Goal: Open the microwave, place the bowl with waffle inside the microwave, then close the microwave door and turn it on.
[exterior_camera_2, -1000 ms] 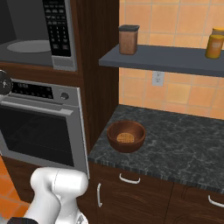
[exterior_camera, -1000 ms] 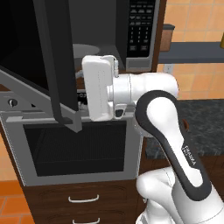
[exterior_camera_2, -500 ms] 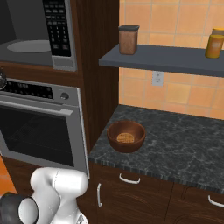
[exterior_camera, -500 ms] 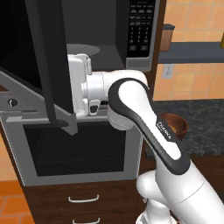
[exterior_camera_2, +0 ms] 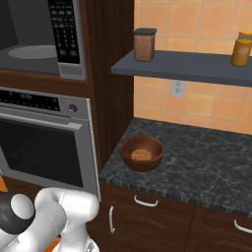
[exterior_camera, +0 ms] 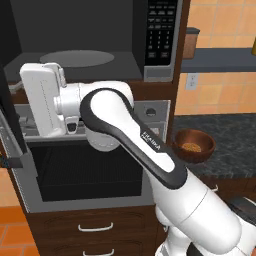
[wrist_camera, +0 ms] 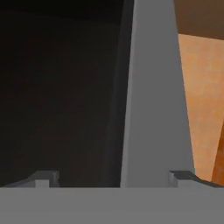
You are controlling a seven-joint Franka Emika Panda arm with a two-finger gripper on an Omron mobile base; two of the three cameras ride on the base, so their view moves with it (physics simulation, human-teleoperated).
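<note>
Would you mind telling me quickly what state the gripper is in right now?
Gripper: open, fingers spread wide either side of the microwave door edge, holding nothing.

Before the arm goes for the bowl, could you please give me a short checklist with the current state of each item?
1. microwave door swung open: ok, it stands at the far left of the left base view, cavity exposed.
2. Turntable free for the bowl: ok.
3. gripper open and holding nothing: ok, fingertips apart in the hand view, door edge between them.
4. bowl with waffle upright on the counter: ok, waffle inside.
5. Gripper clear of the door edge: cannot tell.
</note>
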